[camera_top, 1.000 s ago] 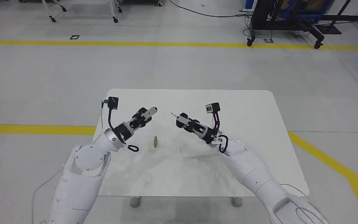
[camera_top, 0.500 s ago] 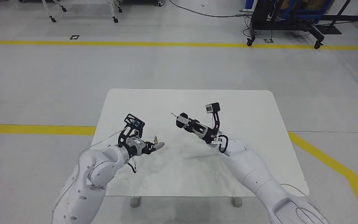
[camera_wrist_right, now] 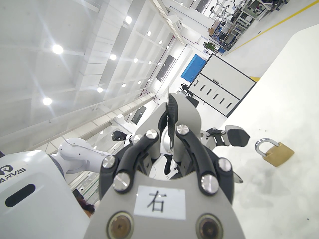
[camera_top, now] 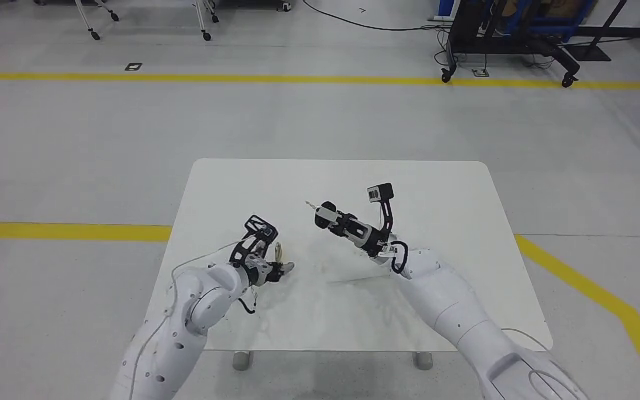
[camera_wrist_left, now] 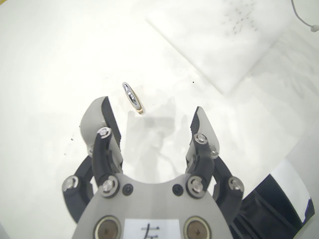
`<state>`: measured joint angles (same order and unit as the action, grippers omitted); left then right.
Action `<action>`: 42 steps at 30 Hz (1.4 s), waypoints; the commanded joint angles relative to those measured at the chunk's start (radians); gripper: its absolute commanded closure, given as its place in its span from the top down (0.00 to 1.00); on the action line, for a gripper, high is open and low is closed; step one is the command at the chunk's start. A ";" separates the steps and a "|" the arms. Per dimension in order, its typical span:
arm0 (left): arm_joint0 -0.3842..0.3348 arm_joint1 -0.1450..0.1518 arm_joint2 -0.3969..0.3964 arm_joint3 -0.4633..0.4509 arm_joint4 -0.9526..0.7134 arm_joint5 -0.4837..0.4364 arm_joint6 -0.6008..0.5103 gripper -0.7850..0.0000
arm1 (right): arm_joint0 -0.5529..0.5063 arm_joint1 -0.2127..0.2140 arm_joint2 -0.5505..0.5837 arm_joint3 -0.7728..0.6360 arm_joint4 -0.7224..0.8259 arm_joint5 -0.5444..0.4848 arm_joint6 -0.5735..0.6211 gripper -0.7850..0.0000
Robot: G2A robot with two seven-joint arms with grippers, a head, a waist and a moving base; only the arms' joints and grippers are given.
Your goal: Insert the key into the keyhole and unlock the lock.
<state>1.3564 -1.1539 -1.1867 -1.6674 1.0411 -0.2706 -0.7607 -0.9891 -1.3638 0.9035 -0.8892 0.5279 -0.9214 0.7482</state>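
Observation:
A brass padlock [camera_top: 279,250] with a silver shackle rests on the white table [camera_top: 440,190], left of centre. In the left wrist view the padlock [camera_wrist_left: 132,98] is seen edge-on, just ahead of one finger [camera_wrist_left: 106,111]. My left gripper [camera_wrist_left: 151,105] is open and low over the table, beside the padlock and not touching it; in the top view the left gripper [camera_top: 280,263] sits right at the lock. My right gripper [camera_top: 320,212] hangs above the table's middle, shut on a thin key [camera_top: 309,205]. In the right wrist view the key's tip [camera_wrist_right: 168,90] pokes past the shut fingers [camera_wrist_right: 185,115], and the padlock [camera_wrist_right: 277,153] lies on the table beyond.
The table's near edge [camera_top: 330,349] lies close behind the left arm. A grey cable [camera_wrist_left: 296,8] hangs at the side of the left wrist view. Yellow floor lines [camera_top: 80,231] run past the table.
My left arm has swung down and in from a raised pose, bringing its open gripper to the padlock. The right arm and key have kept still.

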 commanded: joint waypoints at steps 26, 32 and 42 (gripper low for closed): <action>-0.023 -0.009 0.030 0.031 0.015 0.102 0.041 1.00 | 0.000 0.000 0.000 0.000 0.000 0.000 0.000 0.00; -0.037 -0.013 0.062 0.034 0.069 0.115 0.049 0.81 | 0.000 0.000 0.000 0.000 0.000 0.000 0.000 0.00; -0.049 -0.020 0.102 0.054 0.148 0.161 0.045 0.56 | 0.000 0.000 0.000 0.000 0.000 0.000 0.000 0.00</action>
<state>1.3089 -1.1735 -1.0862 -1.6156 1.1878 -0.1113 -0.7154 -0.9891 -1.3638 0.9035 -0.8892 0.5279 -0.9214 0.7482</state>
